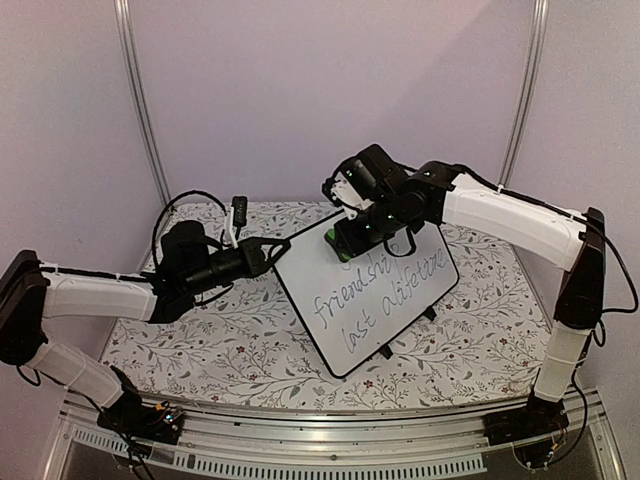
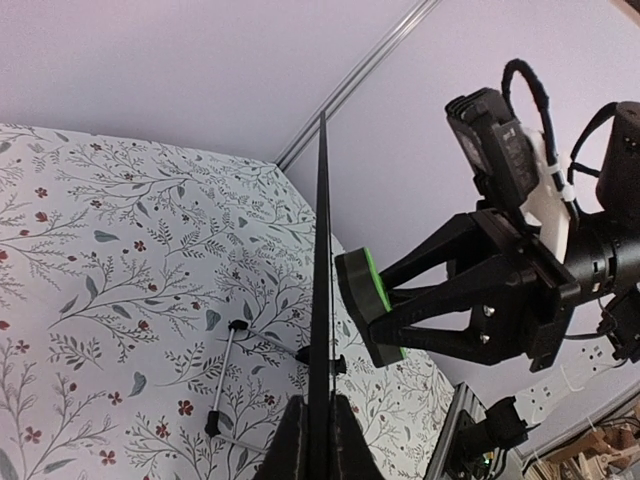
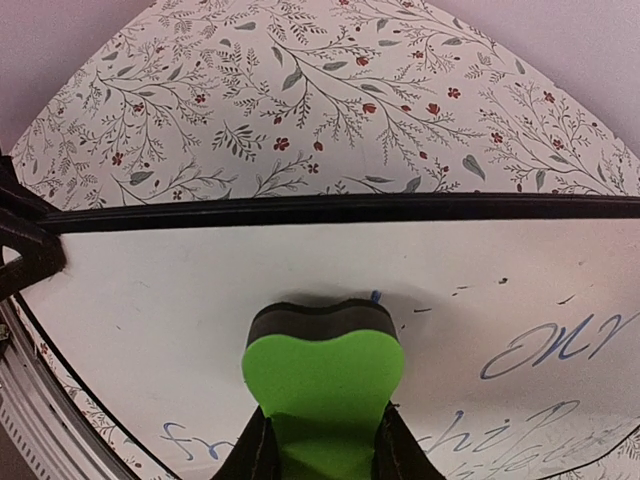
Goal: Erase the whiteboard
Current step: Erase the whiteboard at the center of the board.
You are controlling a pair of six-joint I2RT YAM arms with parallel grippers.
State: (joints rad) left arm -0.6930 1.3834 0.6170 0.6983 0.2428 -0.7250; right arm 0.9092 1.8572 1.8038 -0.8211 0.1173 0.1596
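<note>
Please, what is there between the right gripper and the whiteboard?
The green eraser, clamped in the right gripper, its dark felt facing the whiteboard. The left wrist view shows this side-on; whether the felt touches, I cannot tell.

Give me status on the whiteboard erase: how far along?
Done: left jaws clamp the whiteboard by its edge; right jaws hold the green eraser. In hand: the eraser is at the board's top, where only faint flecks show. Left: nearly everything. The handwriting, "friendship last a lifetime", is unwiped, and so is a word near the top in the right wrist view.
</note>
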